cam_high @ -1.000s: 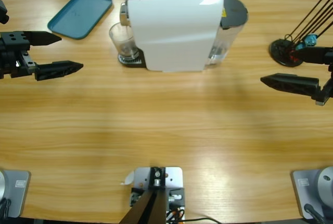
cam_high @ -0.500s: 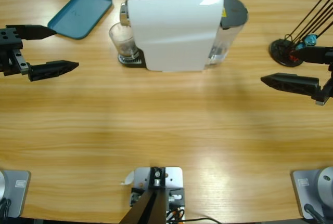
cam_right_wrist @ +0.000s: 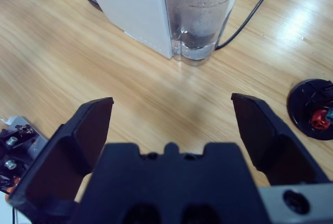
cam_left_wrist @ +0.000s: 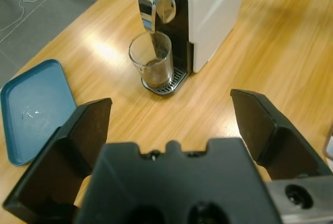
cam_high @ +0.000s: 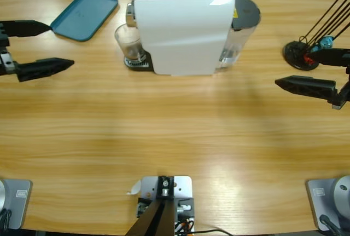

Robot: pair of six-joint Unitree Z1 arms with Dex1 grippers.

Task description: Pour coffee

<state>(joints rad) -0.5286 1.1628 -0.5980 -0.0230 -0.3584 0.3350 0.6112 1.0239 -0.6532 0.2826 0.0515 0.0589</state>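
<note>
A small clear glass [cam_high: 130, 43] [cam_left_wrist: 152, 62] stands on the drip grate under the spout of the white coffee machine [cam_high: 183, 28] [cam_left_wrist: 213, 5]. A shallow dark pool of coffee [cam_left_wrist: 155, 71] lies at the glass's bottom. My left gripper [cam_high: 61, 44] [cam_left_wrist: 169, 102] is open at the table's left edge, well short of the glass and pointing at it. My right gripper [cam_high: 295, 70] [cam_right_wrist: 171, 102] is open at the right edge, facing the machine's clear water tank [cam_right_wrist: 200, 16] from a distance. Neither gripper holds anything.
A teal tray [cam_high: 85, 7] [cam_left_wrist: 34, 109] lies at the back left, beside the left gripper. A black round stand with thin rods [cam_high: 299, 55] [cam_right_wrist: 315, 109] sits by the right gripper. A black cable [cam_right_wrist: 255, 11] runs from behind the machine.
My left gripper has drawn back to the left, away from the glass, and its jaws stand as wide as before. The right gripper has not moved.
</note>
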